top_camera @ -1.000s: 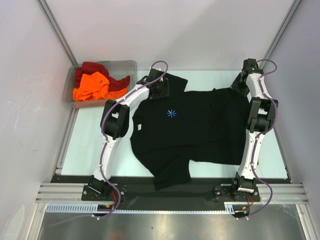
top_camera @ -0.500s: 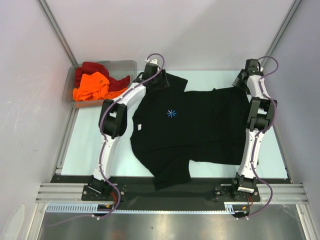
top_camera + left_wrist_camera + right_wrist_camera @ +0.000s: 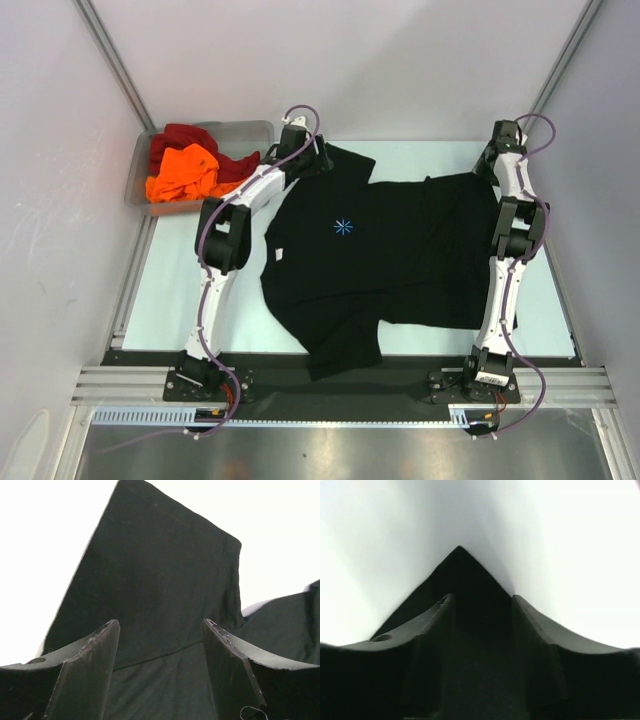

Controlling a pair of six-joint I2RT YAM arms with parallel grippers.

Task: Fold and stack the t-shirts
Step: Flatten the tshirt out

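Note:
The black t-shirt (image 3: pixel 400 250) with a light-blue starburst mark (image 3: pixel 343 227) lies spread on the table, its near-left part hanging over the front edge. My left gripper (image 3: pixel 318 162) is open over its far-left sleeve. In the left wrist view the sleeve (image 3: pixel 160 580) lies between and beyond the gripper (image 3: pixel 160 626). My right gripper (image 3: pixel 488 166) is open at the shirt's far-right corner. In the right wrist view that corner (image 3: pixel 462 570) points out past the gripper (image 3: pixel 482 600). The orange t-shirt (image 3: pixel 185 172) and the dark red t-shirt (image 3: pixel 185 138) lie crumpled in the bin.
The clear grey plastic bin (image 3: pixel 255 130) stands at the far left corner of the table. White walls close in the left, right and far sides. A metal rail (image 3: pixel 340 385) runs along the front edge by the arm bases.
The left gripper has moved a little towards the far edge of the table, over the far-left sleeve, and the right one has lowered at the far-right corner. The black t-shirt has not moved.

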